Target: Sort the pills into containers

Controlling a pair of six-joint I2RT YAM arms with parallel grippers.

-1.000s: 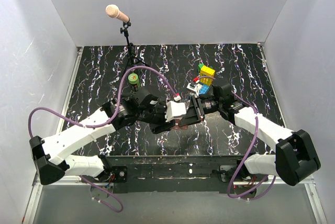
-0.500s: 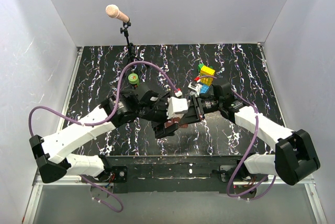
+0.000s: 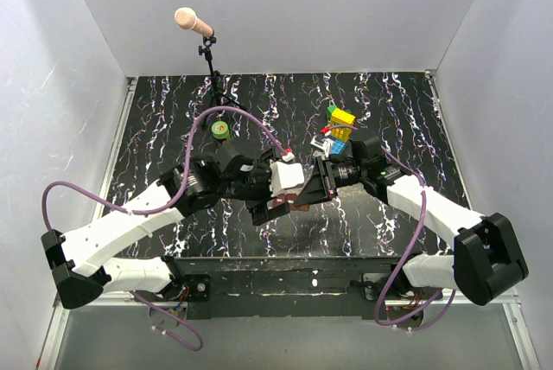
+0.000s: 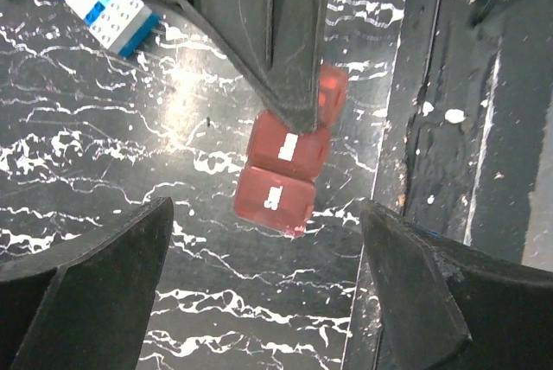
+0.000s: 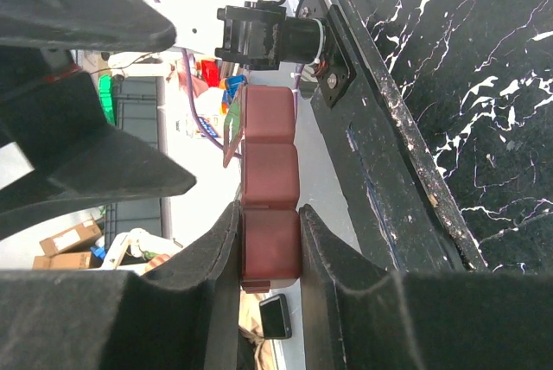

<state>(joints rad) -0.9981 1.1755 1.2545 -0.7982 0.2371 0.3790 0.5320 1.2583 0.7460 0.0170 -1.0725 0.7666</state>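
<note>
Pill box (image 5: 270, 119) is hanging in the right claw (image 5: 268, 210), which is clenching it across the narrow sides of its nearest compartment. The other two compartments are sticking out beyond the fingertips, unsupported. We are judging it lifted off the table (image 3: 406, 119), though no view is showing the gap plainly.

The left claw (image 4: 266, 210) is standing released, jaws spread wide and grasping nothing. It is facing the box, whose free end is lying just ahead of its fingers and between them, touching neither. The two claws are meeting nose to nose, with the box between.

The green bottle (image 3: 220, 130) is standing upright well behind the left claw, away from its open side. The brick stack (image 3: 340, 124) is sitting just behind the right claw. We are not making out any pills in these views.

Handling, as we are reading it: the box is looking small, light and stiff, a dark red-brown, partly see-through shell of smooth plastic, so probably slippery under hard pads. A thin flap seems to be standing ajar beside the far compartment; we are guessing the hinges are the weak point. We are advising a hold on the body's flat side walls, near an end, never on a flap. With one end pinched, a push on the free end is likely to twist the box in the grip, so any touch there is wanting a light hand.
</note>
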